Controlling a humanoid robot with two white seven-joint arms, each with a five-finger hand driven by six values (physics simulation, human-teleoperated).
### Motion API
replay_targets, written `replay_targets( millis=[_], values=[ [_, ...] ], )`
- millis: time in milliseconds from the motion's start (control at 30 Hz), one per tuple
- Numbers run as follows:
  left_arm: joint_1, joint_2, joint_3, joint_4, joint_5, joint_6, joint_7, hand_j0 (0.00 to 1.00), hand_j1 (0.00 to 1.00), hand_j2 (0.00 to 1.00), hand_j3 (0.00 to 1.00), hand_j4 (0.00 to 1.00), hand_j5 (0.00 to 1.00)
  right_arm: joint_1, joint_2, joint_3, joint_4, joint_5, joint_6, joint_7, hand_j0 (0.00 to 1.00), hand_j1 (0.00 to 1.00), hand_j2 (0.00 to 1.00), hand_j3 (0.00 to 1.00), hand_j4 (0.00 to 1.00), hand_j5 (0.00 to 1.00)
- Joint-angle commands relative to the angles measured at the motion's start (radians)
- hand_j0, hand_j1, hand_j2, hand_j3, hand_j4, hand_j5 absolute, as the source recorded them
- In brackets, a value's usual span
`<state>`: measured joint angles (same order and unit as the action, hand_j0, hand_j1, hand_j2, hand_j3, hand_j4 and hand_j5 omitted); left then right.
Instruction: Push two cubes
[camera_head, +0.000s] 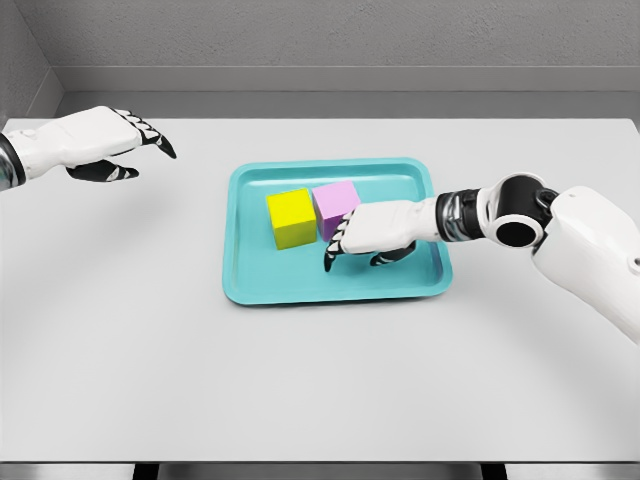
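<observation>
A yellow cube (291, 217) and a purple cube (335, 204) stand side by side, touching, inside a teal tray (255, 270) at the table's middle. My right hand (365, 237) reaches in from the right, low over the tray floor, its relaxed fingers pointing left and down, against the purple cube's right front face. It holds nothing. My left hand (125, 145) hovers over the table at the far left, well apart from the tray, fingers loosely spread.
The grey table (320, 380) stretches wide around the tray. A grey wall runs along the back edge. The tray's raised rim surrounds both cubes.
</observation>
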<state>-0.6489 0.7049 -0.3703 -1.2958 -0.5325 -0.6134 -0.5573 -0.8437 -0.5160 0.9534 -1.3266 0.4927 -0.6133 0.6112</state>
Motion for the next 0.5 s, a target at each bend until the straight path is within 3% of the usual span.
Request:
replay_targets(
  millis=[0,133,400,467],
  values=[
    [0.0,0.001,0.001,0.0,0.008,0.003,0.0,0.69,0.69,0.69,0.69,0.69,0.69,0.0,-0.001,-0.001,0.001,-0.005,0.002,0.0,0.73,0.73,0.73,0.73,0.73,0.73],
    [0.0,0.001,0.001,0.001,0.008,0.003,0.0,0.69,0.69,0.69,0.69,0.69,0.69,0.006,-0.012,-0.001,-0.006,-0.003,0.002,0.0,0.73,0.73,0.73,0.73,0.73,0.73],
    [-0.002,0.001,0.001,0.001,0.009,0.003,0.0,0.69,0.69,0.69,0.69,0.69,0.69,0.003,-0.128,-0.018,-0.114,-0.02,0.002,0.0,0.73,0.73,0.73,0.73,0.73,0.73],
    [-0.003,0.001,0.001,0.001,0.009,0.003,0.0,0.69,0.69,0.69,0.69,0.69,0.69,0.002,-0.147,-0.061,-0.106,-0.019,0.002,0.0,0.73,0.73,0.73,0.73,0.73,0.73]
  ],
)
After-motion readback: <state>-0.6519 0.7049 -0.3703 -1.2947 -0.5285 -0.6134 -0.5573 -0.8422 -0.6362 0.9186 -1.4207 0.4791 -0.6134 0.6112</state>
